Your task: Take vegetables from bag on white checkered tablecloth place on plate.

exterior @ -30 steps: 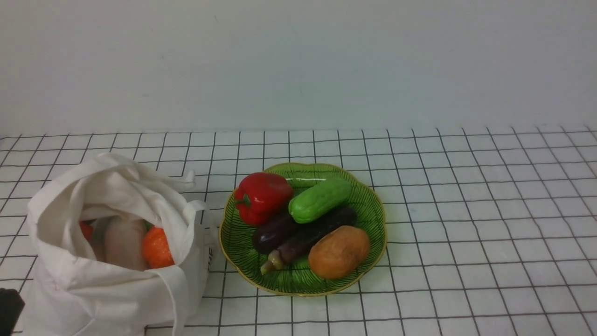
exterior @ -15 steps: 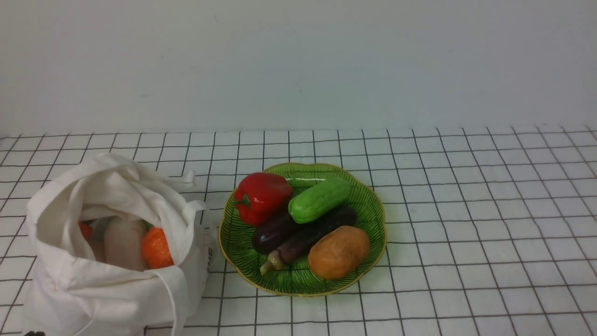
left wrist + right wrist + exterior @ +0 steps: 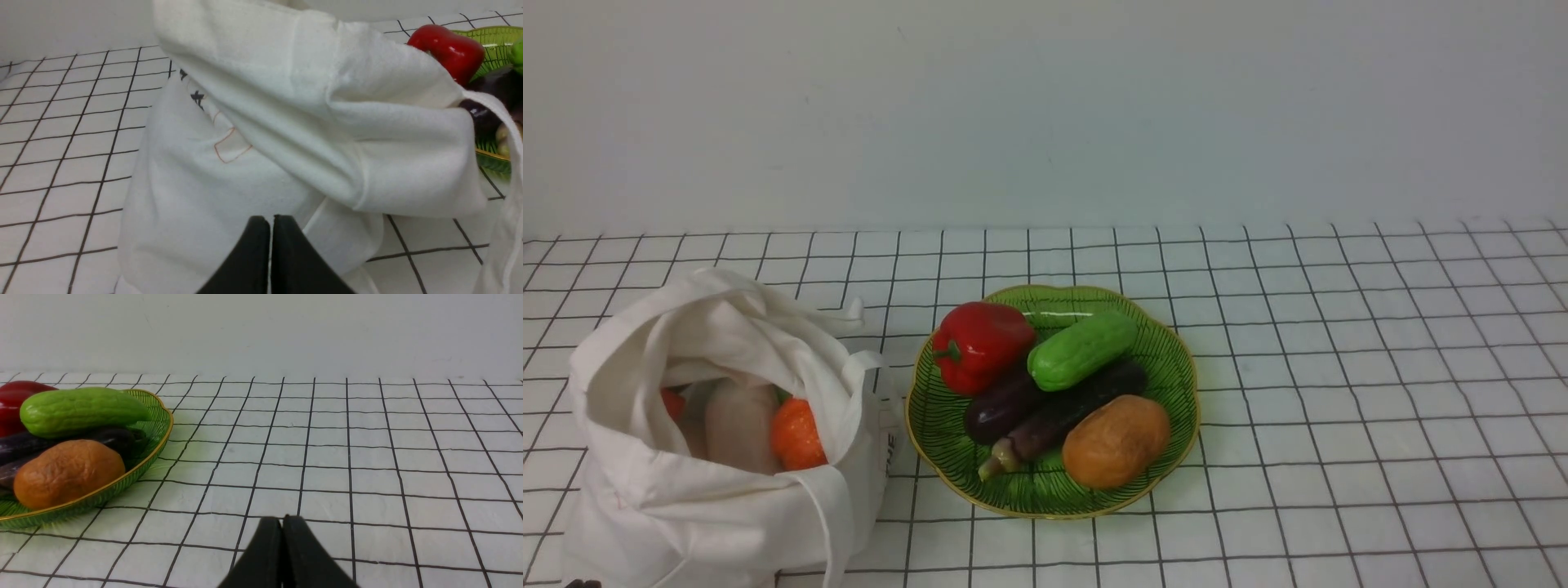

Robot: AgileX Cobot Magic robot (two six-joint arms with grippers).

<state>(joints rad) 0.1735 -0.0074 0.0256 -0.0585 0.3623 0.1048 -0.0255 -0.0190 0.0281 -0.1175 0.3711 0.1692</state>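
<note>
And there's the white checkered tablecloth (image 3: pixel 1307 457) running back to a pale, plain wall (image 3: pixel 1045 114), the left gripper (image 3: pixel 271 220) pinched closed and empty-fingered before the slumped, soft cloth bag (image 3: pixel 727 523), the right gripper (image 3: pixel 283 518) closed too, holding nothing, beyond its fingers and off leftward the glossy, scalloped green plate (image 3: pixel 1054 502) carrying a bumpy cucumber (image 3: pixel 1082 351).

Left claw (image 3: pixel 271 222): fingers together, shut. Right claw (image 3: pixel 282 522): likewise closed, fingertips meeting. Both grips empty.
</note>
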